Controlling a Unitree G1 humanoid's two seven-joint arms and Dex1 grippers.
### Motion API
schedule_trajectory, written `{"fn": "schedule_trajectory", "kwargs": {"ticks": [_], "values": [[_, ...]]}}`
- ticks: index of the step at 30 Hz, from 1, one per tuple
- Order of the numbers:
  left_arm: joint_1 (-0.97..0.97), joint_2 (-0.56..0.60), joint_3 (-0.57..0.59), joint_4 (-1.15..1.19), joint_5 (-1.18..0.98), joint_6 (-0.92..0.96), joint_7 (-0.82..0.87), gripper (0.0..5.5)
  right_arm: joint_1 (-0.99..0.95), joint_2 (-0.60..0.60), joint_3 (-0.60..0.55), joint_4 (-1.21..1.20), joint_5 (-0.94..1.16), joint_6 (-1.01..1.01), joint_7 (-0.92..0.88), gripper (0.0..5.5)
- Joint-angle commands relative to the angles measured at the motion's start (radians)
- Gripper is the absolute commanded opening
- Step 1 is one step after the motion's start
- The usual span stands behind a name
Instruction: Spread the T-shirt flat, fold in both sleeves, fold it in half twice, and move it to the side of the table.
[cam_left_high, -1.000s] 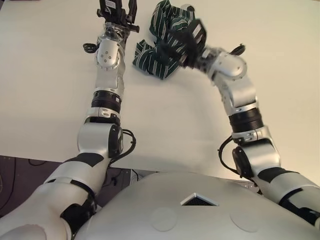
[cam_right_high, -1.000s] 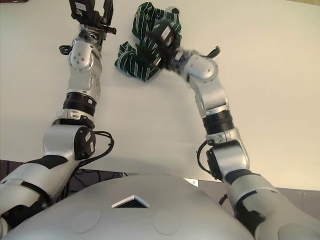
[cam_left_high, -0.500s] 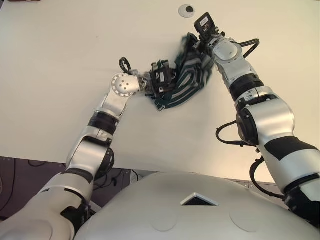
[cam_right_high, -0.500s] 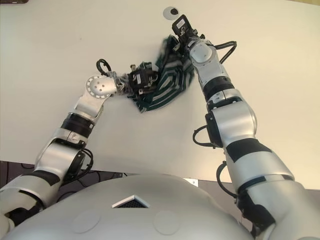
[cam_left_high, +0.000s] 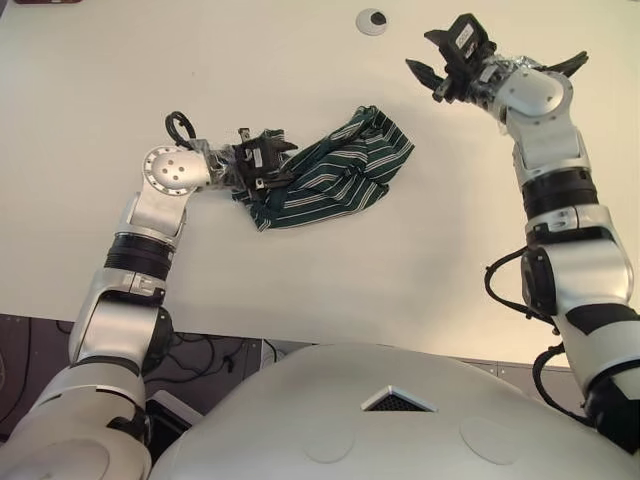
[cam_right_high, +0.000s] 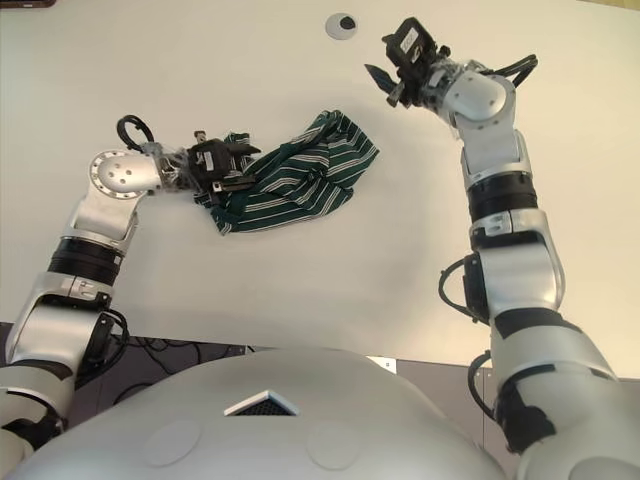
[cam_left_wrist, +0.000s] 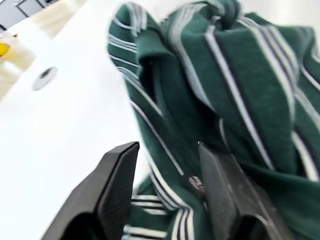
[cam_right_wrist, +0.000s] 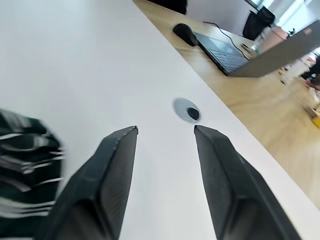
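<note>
The green striped T-shirt (cam_left_high: 325, 178) lies crumpled in a long bunch on the white table (cam_left_high: 300, 280). My left gripper (cam_left_high: 268, 163) is at the shirt's left end, low over the table. In the left wrist view its fingers (cam_left_wrist: 117, 185) stand open, and striped cloth (cam_left_wrist: 225, 75) lies between and just beyond them. My right gripper (cam_left_high: 425, 80) hangs open and empty above the table, to the right of the shirt and farther back. The shirt's edge (cam_right_wrist: 25, 145) shows beside my right gripper (cam_right_wrist: 165, 131).
A small round grey grommet (cam_left_high: 373, 20) sits in the tabletop at the back, also seen as grommet (cam_right_wrist: 187, 110). The table's front edge (cam_left_high: 300, 335) runs close to me. Beyond the far edge a wooden desk holds a laptop (cam_right_wrist: 260, 50) and a mouse (cam_right_wrist: 185, 32).
My right gripper has let go of the shirt and moved away to the right. My left gripper has moved left, and the shirt has come with it and dropped flatter.
</note>
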Motion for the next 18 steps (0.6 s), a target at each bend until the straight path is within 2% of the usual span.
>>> {"fn": "schedule_trajectory", "kwargs": {"ticks": [1, 9, 18], "values": [[-0.035, -0.016, 0.041, -0.015, -0.030, 0.008, 0.016, 2.13, 0.068, 0.004, 0.048, -0.110, -0.002, -0.001, 0.064, 2.07], [-0.049, -0.024, 0.057, -0.075, -0.051, 0.028, 0.012, 2.13, 0.098, -0.004, 0.183, -0.150, -0.137, -0.070, 0.040, 2.07], [-0.035, -0.034, 0.062, -0.118, -0.060, 0.058, 0.024, 2.13, 0.072, -0.013, 0.251, -0.126, -0.252, -0.177, -0.007, 2.07]]}}
